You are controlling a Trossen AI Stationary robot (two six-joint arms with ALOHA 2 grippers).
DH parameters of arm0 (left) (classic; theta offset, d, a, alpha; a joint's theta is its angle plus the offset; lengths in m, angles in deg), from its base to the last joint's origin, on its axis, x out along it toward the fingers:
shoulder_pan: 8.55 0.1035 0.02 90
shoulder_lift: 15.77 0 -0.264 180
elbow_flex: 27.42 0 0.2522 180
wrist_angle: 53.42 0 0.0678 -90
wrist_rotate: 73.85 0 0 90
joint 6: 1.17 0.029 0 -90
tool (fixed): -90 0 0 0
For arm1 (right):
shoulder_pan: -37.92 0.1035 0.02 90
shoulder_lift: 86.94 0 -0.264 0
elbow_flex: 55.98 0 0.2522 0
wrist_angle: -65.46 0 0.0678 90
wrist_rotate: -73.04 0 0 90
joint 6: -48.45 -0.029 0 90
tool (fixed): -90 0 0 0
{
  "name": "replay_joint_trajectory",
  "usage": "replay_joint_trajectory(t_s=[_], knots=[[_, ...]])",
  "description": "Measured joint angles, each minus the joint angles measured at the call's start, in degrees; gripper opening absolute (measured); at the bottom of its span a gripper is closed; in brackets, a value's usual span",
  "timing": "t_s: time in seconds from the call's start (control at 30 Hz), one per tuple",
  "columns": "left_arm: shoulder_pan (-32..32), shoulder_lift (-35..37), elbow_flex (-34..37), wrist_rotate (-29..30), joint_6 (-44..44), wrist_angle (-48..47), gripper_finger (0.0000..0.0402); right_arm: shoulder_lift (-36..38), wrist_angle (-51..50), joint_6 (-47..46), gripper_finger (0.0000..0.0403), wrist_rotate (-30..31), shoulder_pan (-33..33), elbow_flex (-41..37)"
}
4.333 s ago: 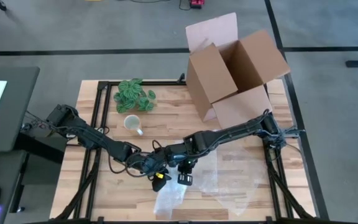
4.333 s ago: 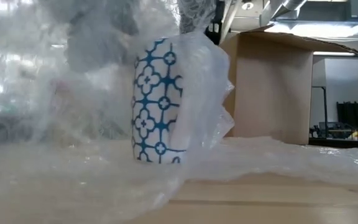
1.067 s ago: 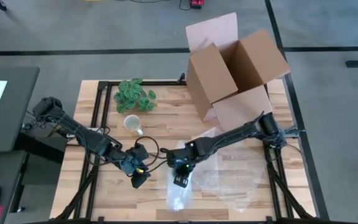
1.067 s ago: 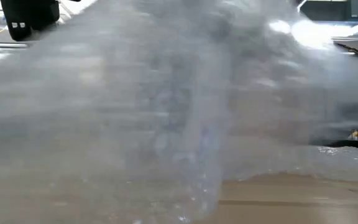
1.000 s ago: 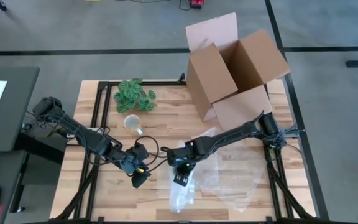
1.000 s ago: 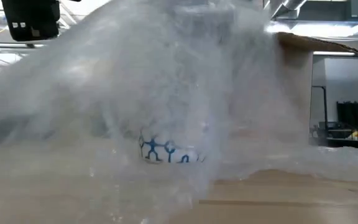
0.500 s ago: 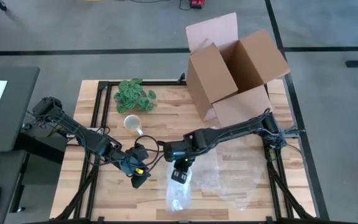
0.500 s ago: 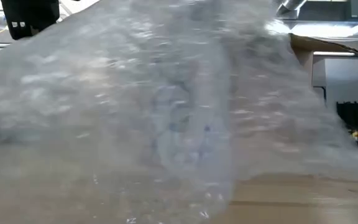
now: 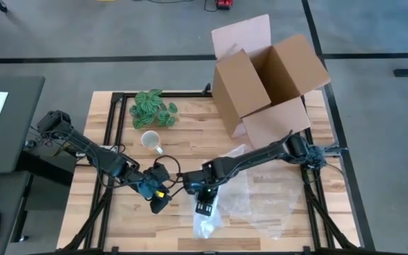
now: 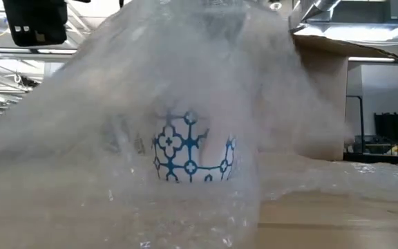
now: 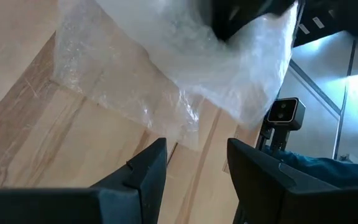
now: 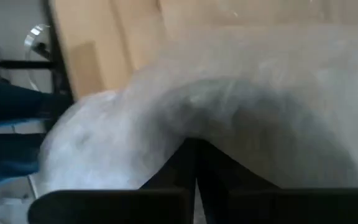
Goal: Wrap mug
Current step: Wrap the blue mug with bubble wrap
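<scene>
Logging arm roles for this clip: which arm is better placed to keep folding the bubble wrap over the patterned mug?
Right: the right gripper is shut on the bubble wrap draped over the mug; the left gripper is open, beside it.

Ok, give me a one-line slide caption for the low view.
Blue-patterned mug on the wooden table, veiled by a sheet of bubble wrap draped over it, cardboard box behind.
</scene>
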Motion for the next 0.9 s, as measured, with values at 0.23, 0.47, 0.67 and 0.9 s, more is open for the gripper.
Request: replay_joint_trajectory(t_s=[0.23,0.47,0.67,0.9], knots=[[0.0,0.0,0.0,0.0,-0.9,0.3,0.0150,-2.7,-1.4,2.6,0.0000,5.5,0.1,0.2],[0.0,0.0,0.0,0.0,-1.4,0.3,0.0150,-0.8,-3.8,3.3,0.0000,6.8,-0.5,0.7],[0.0,0.0,0.0,0.0,-2.0,0.7,0.0150,5.1,-6.9,2.4,0.0000,7.7,-0.7,2.5],[0.0,0.0,0.0,0.0,-2.3,2.2,0.0150,10.2,-5.0,0.5,0.0000,6.0,-0.1,2.5]])
